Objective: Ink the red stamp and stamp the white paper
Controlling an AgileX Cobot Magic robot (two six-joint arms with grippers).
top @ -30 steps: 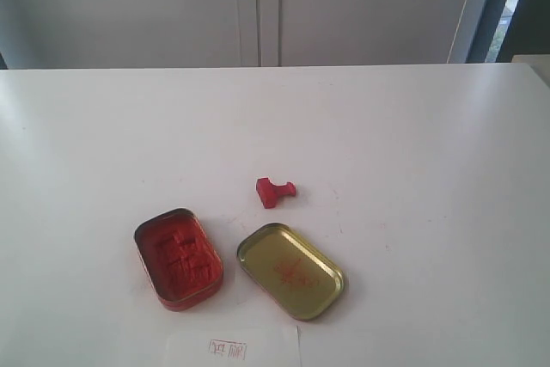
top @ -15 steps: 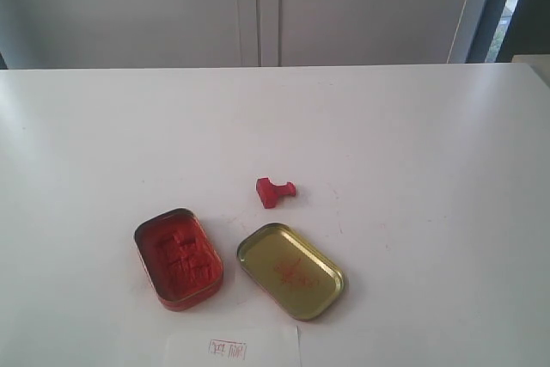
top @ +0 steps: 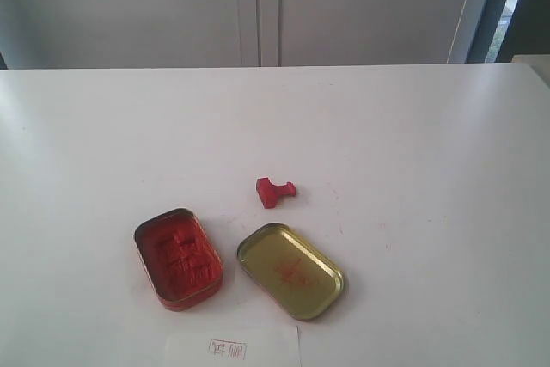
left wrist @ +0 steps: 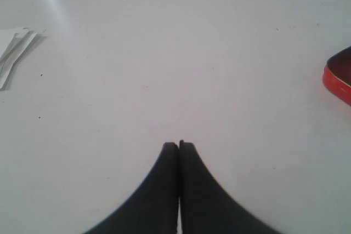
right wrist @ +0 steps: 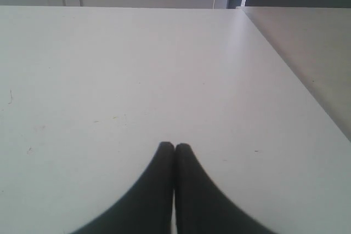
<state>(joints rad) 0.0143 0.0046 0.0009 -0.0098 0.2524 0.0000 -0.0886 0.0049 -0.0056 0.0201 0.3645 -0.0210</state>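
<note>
The white paper [top: 232, 348] lies at the near edge of the tabletop [top: 412, 152]. Just beyond sit the red ink tin [top: 178, 257] and a gold lid [top: 291, 270], then the red stamp [top: 275, 191] on its side. Pale cabinet doors [top: 258, 6] stand behind. Left fingers [left wrist: 164, 173] and right fingers [right wrist: 162, 173] are pressed together, empty.
</note>
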